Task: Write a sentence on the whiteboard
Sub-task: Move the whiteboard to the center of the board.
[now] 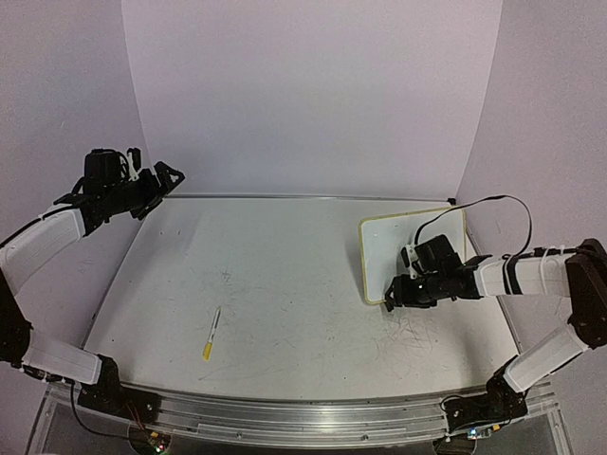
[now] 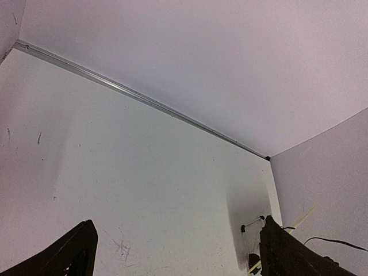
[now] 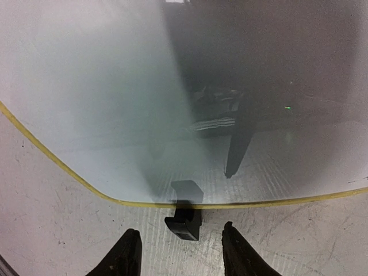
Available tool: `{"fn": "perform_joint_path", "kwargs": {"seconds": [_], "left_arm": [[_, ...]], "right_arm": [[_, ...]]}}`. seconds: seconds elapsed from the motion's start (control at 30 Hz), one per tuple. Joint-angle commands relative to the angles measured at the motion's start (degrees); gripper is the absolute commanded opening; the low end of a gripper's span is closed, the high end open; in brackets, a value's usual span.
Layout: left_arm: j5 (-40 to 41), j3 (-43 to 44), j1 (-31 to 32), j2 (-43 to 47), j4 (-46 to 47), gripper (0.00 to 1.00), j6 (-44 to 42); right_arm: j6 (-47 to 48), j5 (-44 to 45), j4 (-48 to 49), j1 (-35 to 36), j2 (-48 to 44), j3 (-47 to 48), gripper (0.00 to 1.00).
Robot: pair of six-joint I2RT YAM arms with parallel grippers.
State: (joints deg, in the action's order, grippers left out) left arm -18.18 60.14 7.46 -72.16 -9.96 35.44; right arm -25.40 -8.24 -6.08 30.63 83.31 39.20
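The whiteboard [image 1: 389,254] lies at the right of the table, white with a thin yellow-green rim. In the right wrist view its glossy face [image 3: 115,86] fills the upper part and shows no writing; the sentence is not written yet. A black clip foot [image 3: 185,221] hangs on the board's near rim. My right gripper [image 3: 183,256] is low at that rim, its fingers standing either side of the foot without touching it. In the top view this gripper [image 1: 391,292] is at the board's near left corner. My left gripper [image 1: 171,177] hovers open at the back left. A yellow-tipped marker [image 1: 211,334] lies on the table's left front.
The tabletop [image 1: 285,275] is scuffed, with grey scribbles near the board's front. A metal strip [image 2: 144,98] runs along the back edge under the pale walls. A black cable [image 1: 493,199] loops over the board from the right arm.
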Motion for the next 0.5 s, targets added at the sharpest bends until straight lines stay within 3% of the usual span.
{"fn": "perform_joint_path", "kwargs": {"seconds": [0.0,0.27,0.47], "left_arm": [[0.3,1.3,0.2,0.6,2.1,0.99,-1.0],[-0.1,1.1,0.2,0.1,2.1,0.99,-0.5],[0.2,1.4,0.2,0.4,2.1,0.99,-0.7]], "right_arm": [[0.6,2.0,3.7,1.0,2.5,0.8,0.44],[0.6,2.5,5.6,1.7,6.0,0.5,0.30],[0.5,5.0,7.4,3.8,7.4,0.8,0.25]]}}
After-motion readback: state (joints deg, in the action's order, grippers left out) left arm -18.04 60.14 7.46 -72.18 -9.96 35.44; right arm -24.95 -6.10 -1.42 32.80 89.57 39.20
